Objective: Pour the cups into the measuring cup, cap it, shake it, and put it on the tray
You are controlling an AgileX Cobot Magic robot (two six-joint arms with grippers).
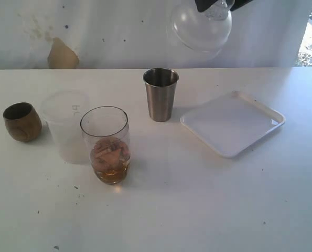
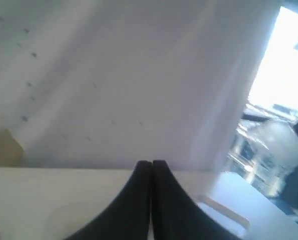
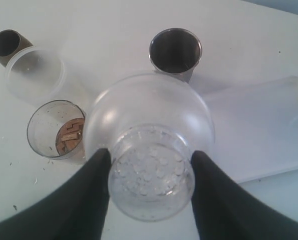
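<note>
The white table (image 1: 208, 210) fills the scene. On its right side lies the white tray (image 1: 271, 113), flat and bare. High above the far edge, my right gripper (image 3: 150, 151) is part-open, its two fingers clamped on the neck of a clear domed lid (image 1: 200, 26). The measuring cup (image 1: 106, 144) stands upright left of centre, nearer than the others, with brown pieces in its bottom. Just beside it, farther and to the left, stands the frosted cup (image 1: 66, 123). The steel tumbler (image 1: 160, 94) stands between measuring cup and tray, farther back. The wooden cup (image 1: 22, 122) sits far left. My left gripper (image 2: 152, 164) is fully closed, holding nothing.
</note>
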